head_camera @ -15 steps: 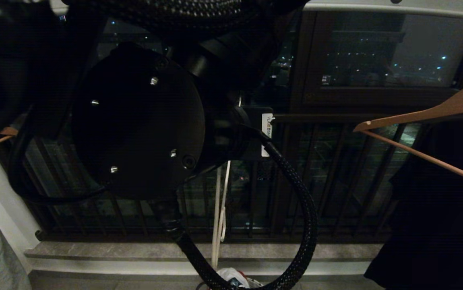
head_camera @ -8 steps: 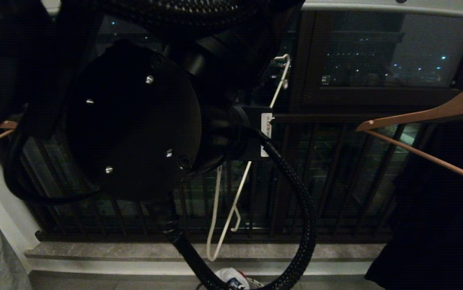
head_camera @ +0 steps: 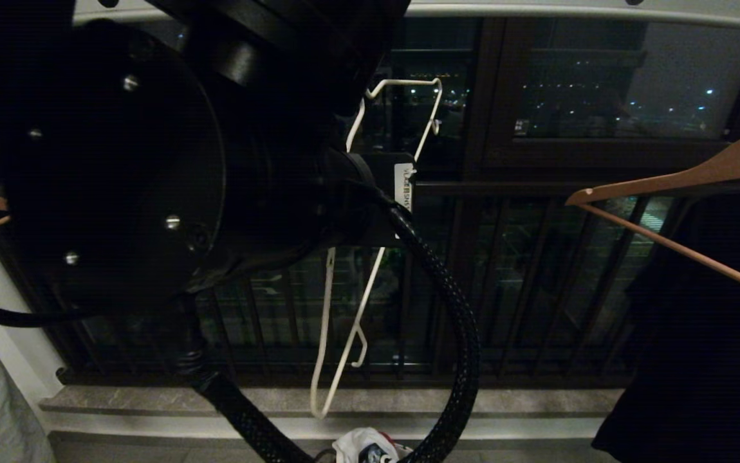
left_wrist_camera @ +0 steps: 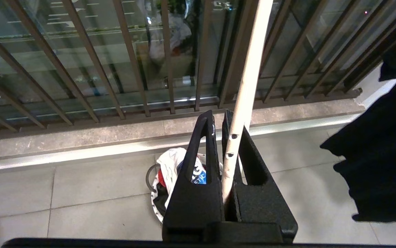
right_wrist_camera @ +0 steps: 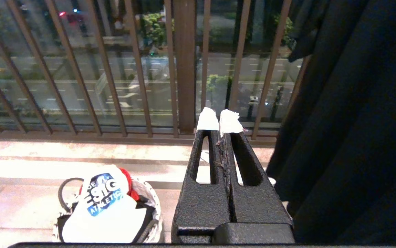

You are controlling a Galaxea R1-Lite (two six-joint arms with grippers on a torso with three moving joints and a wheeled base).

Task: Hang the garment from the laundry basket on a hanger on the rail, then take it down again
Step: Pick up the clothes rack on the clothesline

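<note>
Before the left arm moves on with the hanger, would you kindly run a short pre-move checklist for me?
1. Left gripper shut on the hanger: ok.
2. Hanger off the rail, hook free: cannot tell.
3. T-shirt waiting in the laundry basket: ok.
4. Right gripper shut and empty: ok.
5. Wooden hanger and black garment apart from the hanger: ok.

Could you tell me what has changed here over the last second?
The left end effector has shut on the white wire hanger. The T-shirt stays in the laundry basket; the right end effector stays shut and empty; the wooden hanger is unmoved.
</note>
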